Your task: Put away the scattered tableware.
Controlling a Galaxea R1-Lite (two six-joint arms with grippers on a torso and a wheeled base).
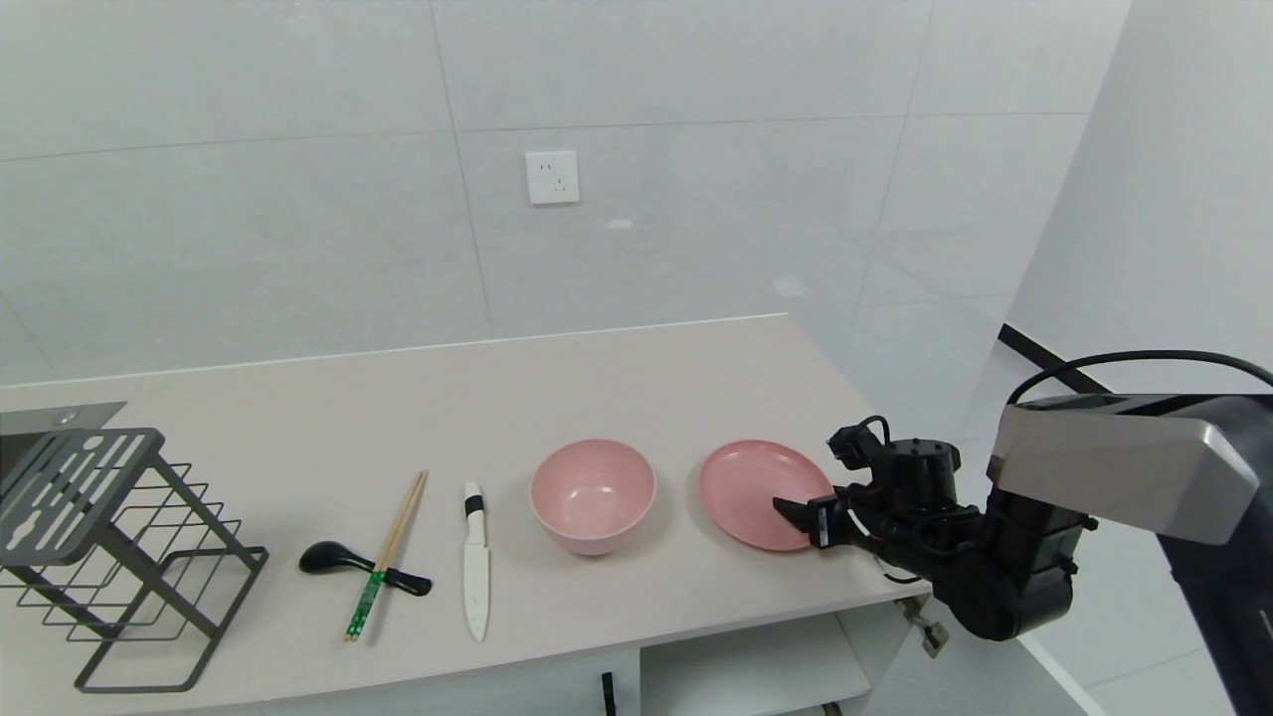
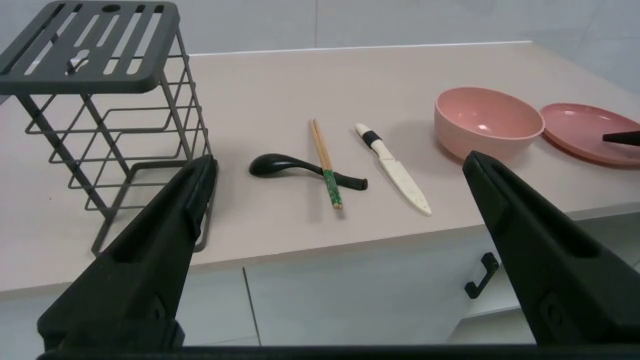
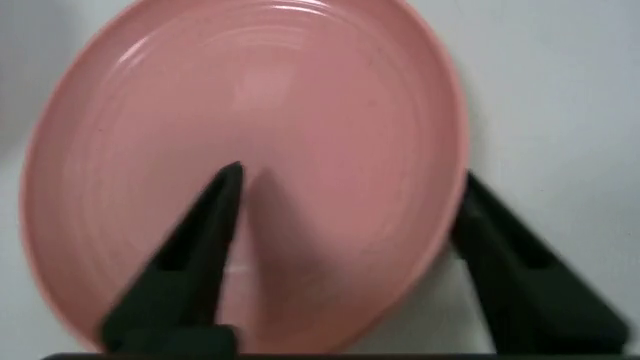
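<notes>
Head view: pink bowl (image 1: 593,494) sits between knife (image 1: 476,562) and plate (image 1: 748,487).

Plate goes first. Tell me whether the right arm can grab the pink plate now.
Probably yes. The right gripper is open at the rim of the pink plate, one finger over it, the other outside; nothing blocks it.

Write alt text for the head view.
Open right pincer sits at the right rim of a pink plate on a beige counter. Leftward lie a pink bowl, a white knife, chopsticks crossing a black spoon, and a wire rack.
</notes>
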